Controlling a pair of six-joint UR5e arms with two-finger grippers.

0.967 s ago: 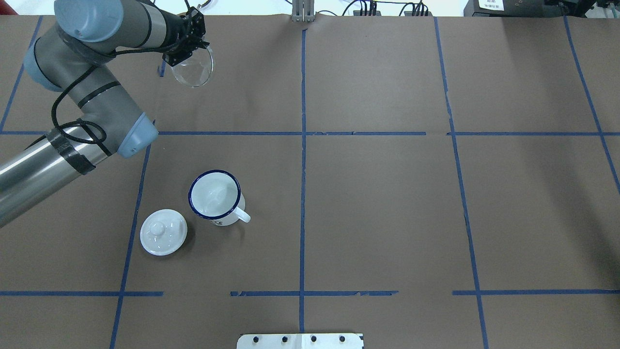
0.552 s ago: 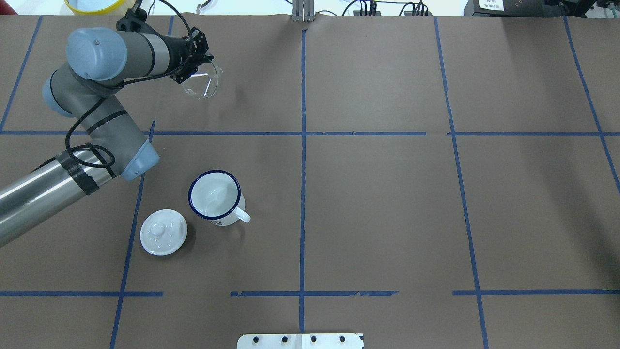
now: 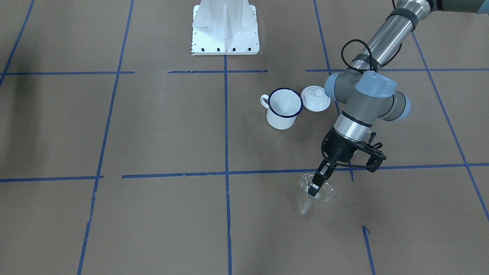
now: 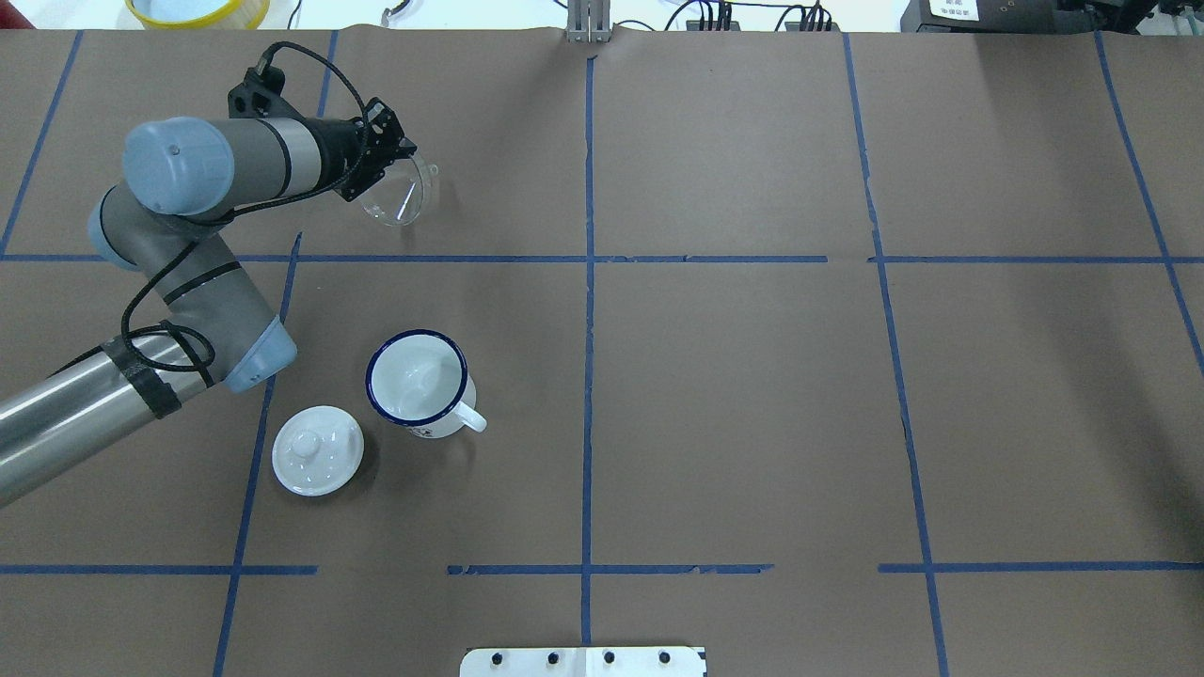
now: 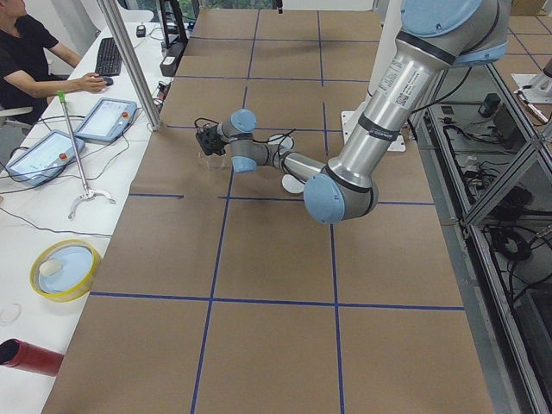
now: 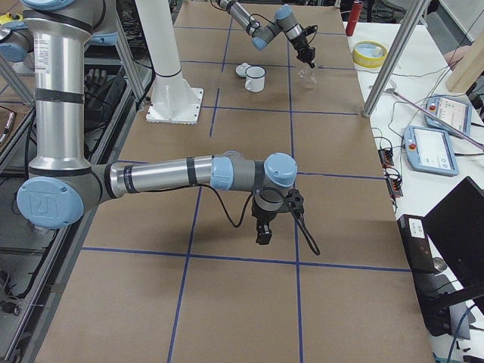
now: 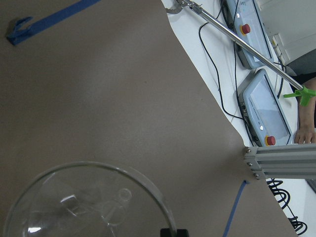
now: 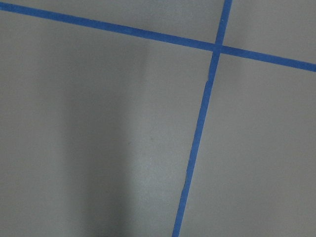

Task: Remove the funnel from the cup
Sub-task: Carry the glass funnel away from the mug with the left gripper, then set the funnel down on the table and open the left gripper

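My left gripper [image 3: 314, 188] is shut on the rim of the clear funnel [image 3: 320, 193] and holds it tilted, stem down, low over the far left part of the table. I cannot tell whether the stem touches the paper. The funnel also shows in the overhead view [image 4: 402, 195] and the left wrist view [image 7: 89, 202]. The white cup [image 4: 417, 381] with a dark blue rim stands upright and empty, well apart from the funnel; it also shows in the front-facing view [image 3: 283, 107]. My right gripper [image 6: 264, 231] hangs over bare table far from the cup; I cannot tell whether it is open.
A white domed lid [image 4: 317, 449] with a knob lies beside the cup. A yellow ring [image 4: 196, 9] sits past the table's far edge. An aluminium post [image 5: 129, 65], tablets and a seated operator [image 5: 34, 60] are beyond that edge. The robot base [image 3: 225, 26] stands at the table's near edge.
My left gripper has carried the funnel downward and a little to the right in the overhead view. The cup and lid have not moved.
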